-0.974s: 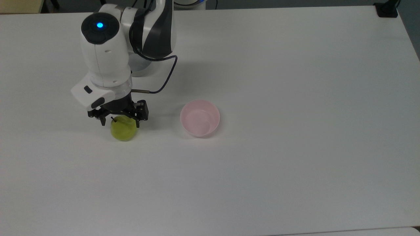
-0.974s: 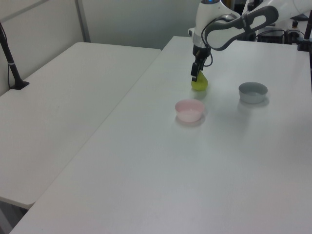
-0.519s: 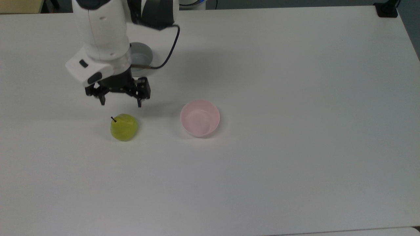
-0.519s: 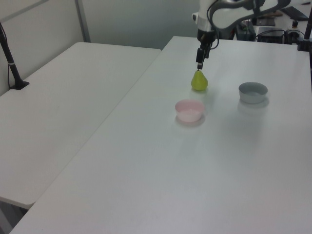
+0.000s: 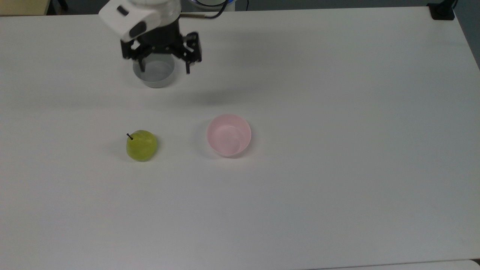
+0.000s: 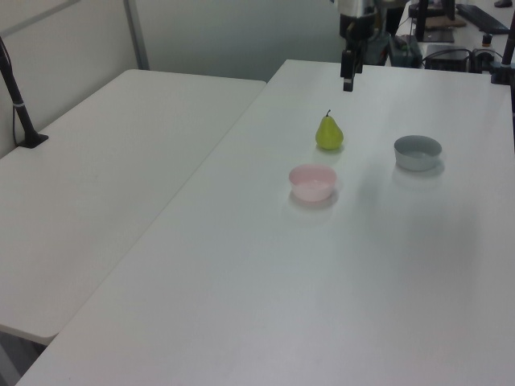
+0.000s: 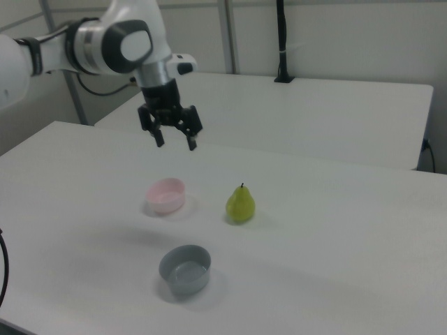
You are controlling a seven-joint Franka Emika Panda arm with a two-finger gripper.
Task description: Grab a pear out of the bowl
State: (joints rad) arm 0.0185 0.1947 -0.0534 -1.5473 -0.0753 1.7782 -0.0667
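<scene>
One arm raised, end effector (image 7: 174, 137) spread wide, empty; pear (image 7: 240, 204) upright beside bowl (image 7: 166, 195).

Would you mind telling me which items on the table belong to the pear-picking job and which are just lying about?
Part of the job:
- pear, standing on the table, outside both bowls
- pink bowl, empty
- gripper, open, raised above the table

Just lying about:
- grey bowl, empty

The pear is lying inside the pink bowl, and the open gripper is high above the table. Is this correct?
Not quite: the pear stands upright on the table beside the pink bowl, not touching it, as the top view shows. The gripper is indeed open and raised.
</scene>
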